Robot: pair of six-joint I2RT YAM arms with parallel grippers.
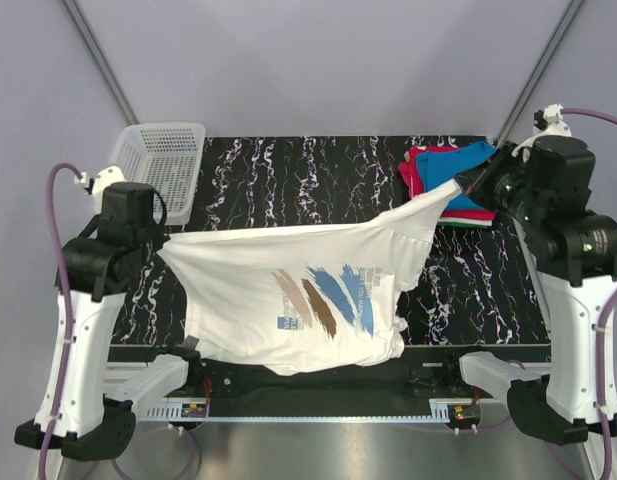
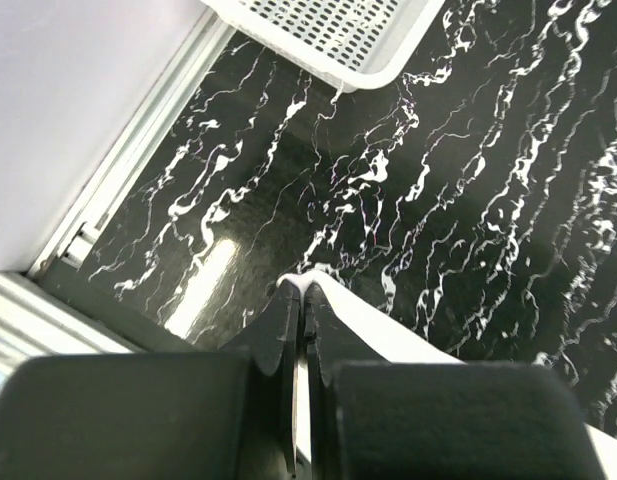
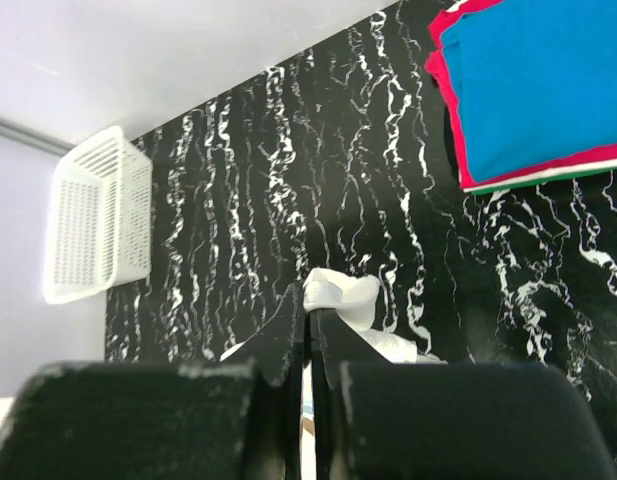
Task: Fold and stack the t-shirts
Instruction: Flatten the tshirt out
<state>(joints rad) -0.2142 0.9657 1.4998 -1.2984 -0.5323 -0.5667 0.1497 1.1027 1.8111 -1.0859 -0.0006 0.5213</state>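
Blue and red t-shirts (image 1: 450,168) lie stacked; the white t-shirt (image 1: 288,300) hangs unfolded, clamped by left end effector (image 2: 300,292) and right end effector (image 3: 308,298).

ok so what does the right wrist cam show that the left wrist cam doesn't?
Right wrist only: the folded stack, with a blue tee on top and red edges showing beneath it.
Left wrist only: the metal rail running along the table's edge.
Both: the black marbled table, the white mesh basket, and each view's own gripper. The right gripper and the left gripper are each shut on a bit of the white t-shirt.
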